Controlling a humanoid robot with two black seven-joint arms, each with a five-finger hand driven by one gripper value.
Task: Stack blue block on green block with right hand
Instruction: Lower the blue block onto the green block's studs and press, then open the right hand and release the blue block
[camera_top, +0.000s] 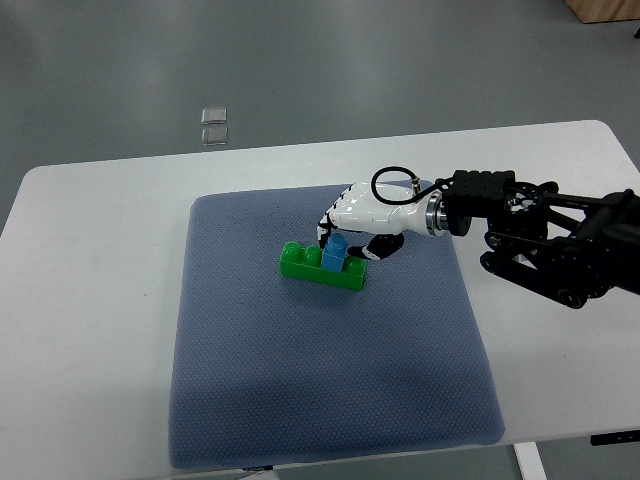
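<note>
The right hand (345, 228) grips the blue block (335, 254), pressing it onto the green block (322, 266). Its fingers reach from two o'clock, probably to seat the studs.

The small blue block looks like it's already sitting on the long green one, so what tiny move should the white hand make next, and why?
Probably loosen the fingers and lift away. The small blue plastic block appears to sit on top of the long green studded brick, near its middle, on the grey padded mat. The right hand is closed around it, so letting go gently seems to be what remains.
</note>
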